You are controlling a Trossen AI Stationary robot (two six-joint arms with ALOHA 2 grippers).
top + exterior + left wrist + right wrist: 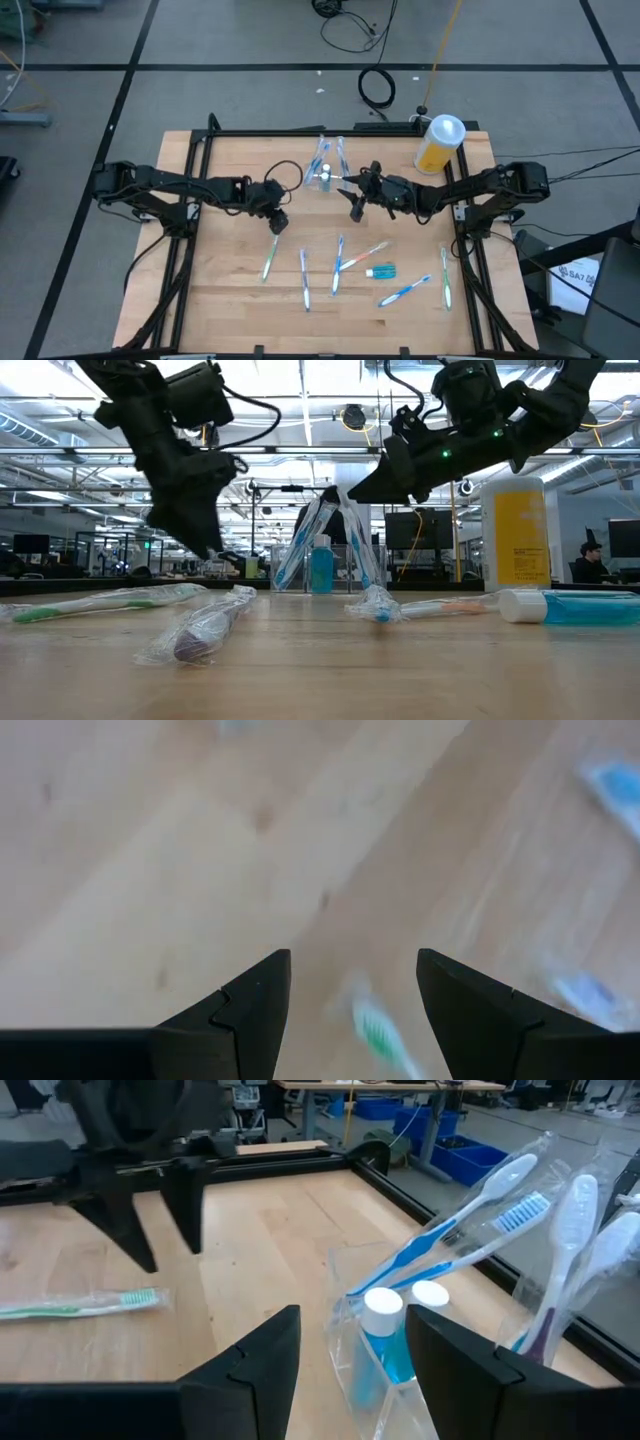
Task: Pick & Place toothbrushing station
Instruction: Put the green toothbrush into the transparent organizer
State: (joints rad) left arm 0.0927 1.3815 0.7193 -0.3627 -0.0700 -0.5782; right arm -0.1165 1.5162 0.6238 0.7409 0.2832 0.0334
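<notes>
The wood table (230, 300) fills a black frame, with grey floor and cables beyond. Nearest the front edge, at 6 o'clock, wrapped brushes (337, 266) lie scattered flat and mostly apart, one teal tube (382, 271) among them, so most can be taken singly. A green-bristled brush (269, 260) lies at 7 o'clock. The left gripper (278, 222) hangs over its upper end, jaws wide apart and holding nothing, probably lining up for a grasp; the left wrist view shows the bristles between its fingers (250, 1010). At the table's centre the right gripper (355, 203) hovers just beside the cup (324, 178), jaws parted and empty. The cup stands at 12 o'clock, near the back rail, holding several brushes upright and two tubes. A yellow bottle (438, 143) at 1 o'clock crowds that corner; the left half lies open.
</notes>
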